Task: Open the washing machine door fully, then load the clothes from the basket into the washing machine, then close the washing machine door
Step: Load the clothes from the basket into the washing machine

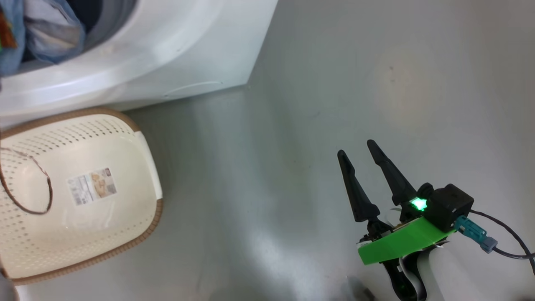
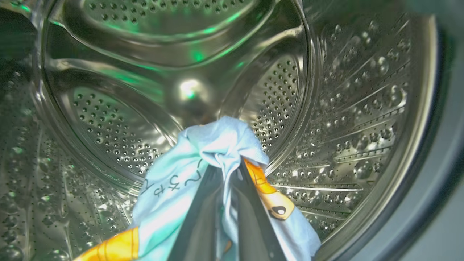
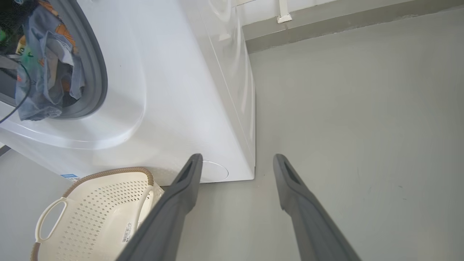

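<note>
My washing machine stands white on the grey floor. The basket sits on the floor just in front of it, paper label showing on its bottom. The clothes hang inside the steel drum, my left tool clamped on the blue fabric. My right tool hovers over the floor, fingers apart, holding nothing.

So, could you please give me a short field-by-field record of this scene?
left tool: shut on light blue printed fabric garment, in steel perforated drum
right tool: open, holds nothing, over grey floor
cream-white perforated plastic basket: on floor beside big white washing machine, no garments seen inside
</note>
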{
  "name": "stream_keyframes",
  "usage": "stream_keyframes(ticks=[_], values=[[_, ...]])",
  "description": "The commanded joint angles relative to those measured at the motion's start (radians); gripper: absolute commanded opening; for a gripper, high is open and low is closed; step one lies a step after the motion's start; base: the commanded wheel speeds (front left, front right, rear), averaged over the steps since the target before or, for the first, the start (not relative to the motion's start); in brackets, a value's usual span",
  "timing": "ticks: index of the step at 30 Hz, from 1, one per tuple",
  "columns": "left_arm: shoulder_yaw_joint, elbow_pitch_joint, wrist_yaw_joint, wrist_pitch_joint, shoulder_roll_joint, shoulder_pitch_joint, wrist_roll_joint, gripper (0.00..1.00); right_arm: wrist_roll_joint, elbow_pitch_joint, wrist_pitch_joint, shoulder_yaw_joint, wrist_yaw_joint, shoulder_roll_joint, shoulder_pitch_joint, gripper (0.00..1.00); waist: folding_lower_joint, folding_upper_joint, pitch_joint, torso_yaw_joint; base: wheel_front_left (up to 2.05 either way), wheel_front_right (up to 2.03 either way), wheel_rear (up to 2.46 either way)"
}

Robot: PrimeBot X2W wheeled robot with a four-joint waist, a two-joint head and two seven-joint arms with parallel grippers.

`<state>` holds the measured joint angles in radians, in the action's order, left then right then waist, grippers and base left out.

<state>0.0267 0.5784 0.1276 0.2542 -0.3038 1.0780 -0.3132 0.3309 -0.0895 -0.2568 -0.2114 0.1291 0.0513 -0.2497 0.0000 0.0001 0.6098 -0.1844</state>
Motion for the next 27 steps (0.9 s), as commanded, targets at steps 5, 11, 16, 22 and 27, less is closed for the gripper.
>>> stream_keyframes(ticks=[5,11,16,22,27], values=[[0.011,0.054,0.003,0.007,-0.066,0.089,-0.025,0.00,0.026,0.027,-0.005,-0.034,0.002,-0.001,-0.002,1.00,0.0000,-0.0001,0.058,-0.027,0.00,0.00,0.00],[0.054,0.143,0.003,-0.030,-0.090,0.180,-0.056,0.00,0.041,0.025,-0.005,-0.052,0.002,-0.001,-0.004,1.00,0.0000,-0.0001,0.097,-0.041,0.00,0.00,0.00],[0.092,0.209,0.003,-0.069,-0.112,0.259,-0.092,0.00,0.051,0.022,-0.005,-0.071,0.002,-0.001,-0.003,1.00,0.0000,-0.0001,0.129,-0.050,0.00,0.00,0.00],[0.128,0.264,0.003,-0.096,-0.129,0.339,-0.130,0.00,0.055,0.016,-0.005,-0.093,0.002,-0.001,-0.004,1.00,0.0000,-0.0001,0.157,-0.057,0.00,0.00,0.00],[0.172,0.295,0.003,-0.106,-0.144,0.388,-0.156,0.00,0.063,0.009,-0.005,-0.116,0.002,-0.001,-0.001,1.00,0.0000,-0.0001,0.175,-0.066,0.00,0.00,0.00]])
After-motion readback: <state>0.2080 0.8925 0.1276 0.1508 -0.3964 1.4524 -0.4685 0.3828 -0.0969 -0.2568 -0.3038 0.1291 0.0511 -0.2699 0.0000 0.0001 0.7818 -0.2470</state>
